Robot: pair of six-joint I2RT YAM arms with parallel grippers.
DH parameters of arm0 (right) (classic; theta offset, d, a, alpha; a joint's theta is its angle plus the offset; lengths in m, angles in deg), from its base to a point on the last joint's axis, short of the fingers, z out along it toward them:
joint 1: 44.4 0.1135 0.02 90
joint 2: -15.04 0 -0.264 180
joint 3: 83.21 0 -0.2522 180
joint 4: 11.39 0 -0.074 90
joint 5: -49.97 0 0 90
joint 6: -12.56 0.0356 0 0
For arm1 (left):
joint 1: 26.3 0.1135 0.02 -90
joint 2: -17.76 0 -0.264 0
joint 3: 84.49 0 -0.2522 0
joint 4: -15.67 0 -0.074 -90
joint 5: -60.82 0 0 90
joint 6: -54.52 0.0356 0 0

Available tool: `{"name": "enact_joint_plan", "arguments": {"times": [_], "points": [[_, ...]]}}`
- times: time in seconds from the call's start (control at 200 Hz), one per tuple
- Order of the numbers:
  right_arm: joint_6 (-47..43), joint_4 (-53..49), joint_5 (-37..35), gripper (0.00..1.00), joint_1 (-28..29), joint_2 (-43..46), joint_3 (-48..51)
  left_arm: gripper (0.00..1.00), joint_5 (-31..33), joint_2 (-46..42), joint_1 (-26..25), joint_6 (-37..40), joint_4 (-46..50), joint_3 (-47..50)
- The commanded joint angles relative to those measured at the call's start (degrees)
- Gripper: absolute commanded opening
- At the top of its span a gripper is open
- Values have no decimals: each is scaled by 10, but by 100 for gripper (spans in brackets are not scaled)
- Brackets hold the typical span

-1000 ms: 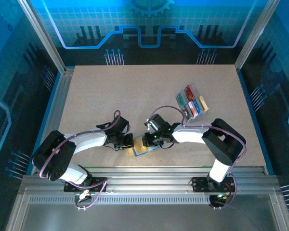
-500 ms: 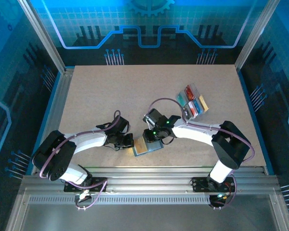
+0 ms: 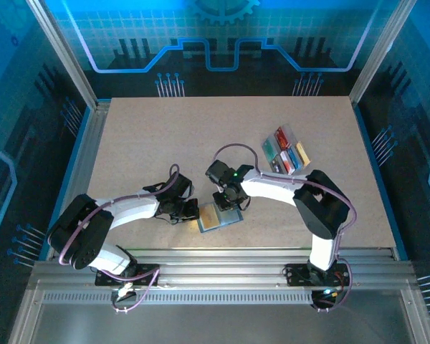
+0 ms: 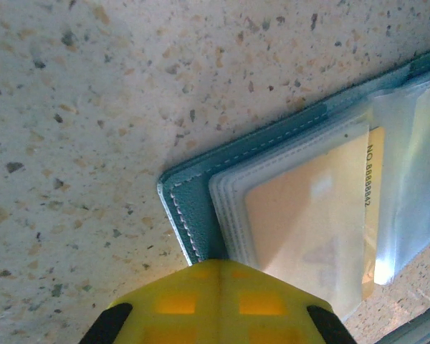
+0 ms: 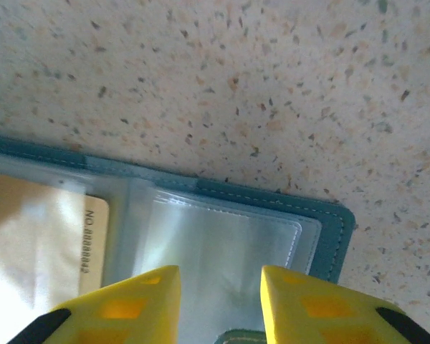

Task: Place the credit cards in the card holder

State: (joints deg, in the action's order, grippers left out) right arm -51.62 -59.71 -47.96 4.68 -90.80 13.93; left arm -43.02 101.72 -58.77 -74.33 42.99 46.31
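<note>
Left gripper [image 4: 218, 276] is closed, right gripper [image 5: 221, 287] slightly parted.

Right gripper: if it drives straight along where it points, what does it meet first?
Most likely the clear sleeve of the open card holder, directly ahead of the right gripper, whose jaws stand apart. The sleeved yellow card lies off to the side. Depth is unclear from the wrist view.

The card holder [image 3: 218, 217] lay open on the surface [image 3: 165, 143], one card [image 4: 308, 222] in its sleeve; the compartment tray [image 3: 285, 152] stood behind, further right.
</note>
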Motion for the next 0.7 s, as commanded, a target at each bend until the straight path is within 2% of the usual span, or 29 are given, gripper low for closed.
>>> {"name": "enact_joint_plan", "arguments": {"times": [0.0,0.215,0.34,0.455,0.64,0.695], "points": [[-7,-11,-2,36,-2,-18,0,0,5,15,1,6,-11,16],[6,-9,-14,36,3,-39,13,0,5,12,1,5,-11,17],[16,-2,-6,32,8,-49,22,0,6,14,1,6,-12,17],[20,1,-1,24,9,-41,26,0,8,16,1,7,-13,18],[6,-16,-18,0,11,-17,7,0,11,28,0,12,-19,22],[1,-23,-18,0,12,-15,-3,0,11,35,0,11,-25,24]]}}
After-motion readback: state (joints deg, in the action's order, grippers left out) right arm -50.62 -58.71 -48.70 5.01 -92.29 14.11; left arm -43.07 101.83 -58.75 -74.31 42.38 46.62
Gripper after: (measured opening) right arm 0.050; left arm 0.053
